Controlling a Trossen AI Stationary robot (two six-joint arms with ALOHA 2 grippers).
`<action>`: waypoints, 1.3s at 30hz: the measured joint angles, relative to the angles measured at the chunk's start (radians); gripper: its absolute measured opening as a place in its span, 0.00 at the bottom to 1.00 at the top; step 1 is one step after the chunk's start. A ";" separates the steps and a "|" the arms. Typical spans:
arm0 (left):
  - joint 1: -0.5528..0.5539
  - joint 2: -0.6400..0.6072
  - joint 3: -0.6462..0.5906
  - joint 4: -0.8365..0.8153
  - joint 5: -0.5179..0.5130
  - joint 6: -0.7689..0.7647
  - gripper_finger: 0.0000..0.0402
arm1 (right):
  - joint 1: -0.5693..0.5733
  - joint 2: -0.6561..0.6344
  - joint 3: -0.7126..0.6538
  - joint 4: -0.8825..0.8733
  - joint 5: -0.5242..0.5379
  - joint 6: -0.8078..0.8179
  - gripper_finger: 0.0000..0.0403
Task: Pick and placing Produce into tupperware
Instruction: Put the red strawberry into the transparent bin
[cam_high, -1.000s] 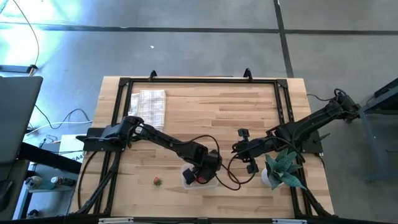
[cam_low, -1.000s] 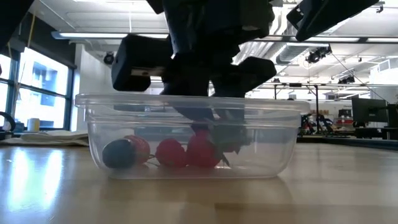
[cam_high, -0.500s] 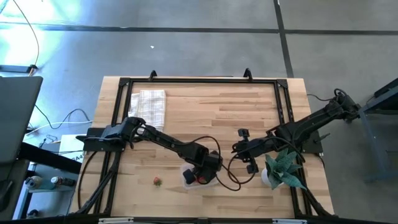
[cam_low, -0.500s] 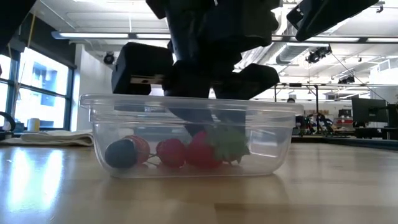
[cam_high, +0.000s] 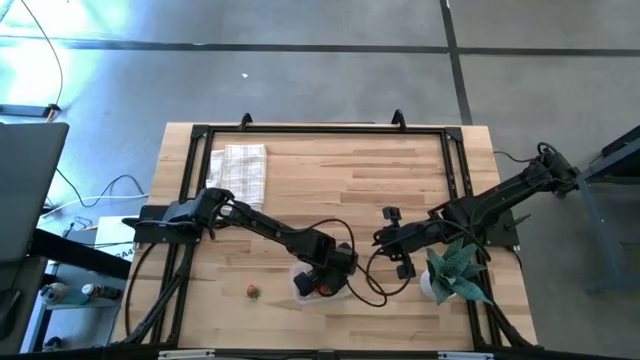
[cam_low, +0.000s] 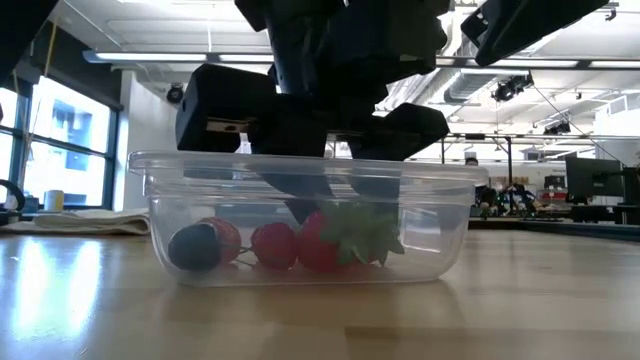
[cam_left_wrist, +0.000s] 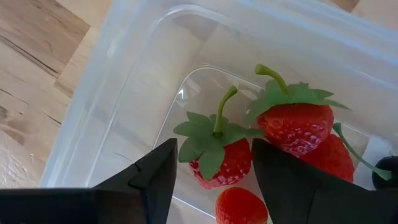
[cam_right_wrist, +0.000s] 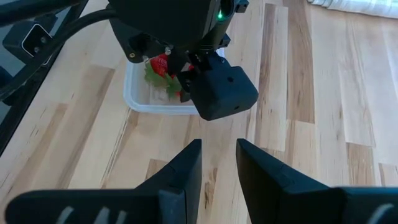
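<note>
The clear tupperware (cam_high: 322, 283) sits near the table's near edge; its wall shows in the left wrist view (cam_left_wrist: 124, 93). Inside lie several pieces of produce: red strawberries with green tops (cam_low: 345, 240) and one dark berry (cam_low: 190, 247). My left gripper (cam_left_wrist: 214, 149) hangs open inside the container from above. Its fingers stand on either side of a leafy strawberry (cam_left_wrist: 217, 165) that rests on the container's floor. One more red piece (cam_high: 253, 291) lies on the table to the container's left. My right gripper (cam_right_wrist: 219, 180) waits open to the right (cam_high: 395, 243).
A teal spiky potted plant (cam_high: 455, 268) stands right beside the right arm, near the table's right edge. A white checked cloth (cam_high: 240, 168) lies folded at the far left. A black frame (cam_high: 320, 130) runs round the table. Cables loop between the two arms.
My left gripper has let go of the leafy strawberry. The strawberry, earlier between the fingertips just above the floor, now lies on the container's floor beside the other red pieces, its green top turned toward the table's near edge. The container shifted slightly.
</note>
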 joint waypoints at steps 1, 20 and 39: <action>0.000 0.000 0.000 0.000 0.000 0.000 0.49 | 0.000 0.000 0.000 0.000 0.000 0.000 0.22; 0.000 -0.134 0.000 -0.181 0.019 -0.010 0.35 | 0.000 0.000 0.000 0.000 0.000 0.000 0.22; -0.005 -0.318 0.000 -0.631 0.018 -0.107 0.34 | 0.000 0.000 0.000 0.000 0.000 0.000 0.22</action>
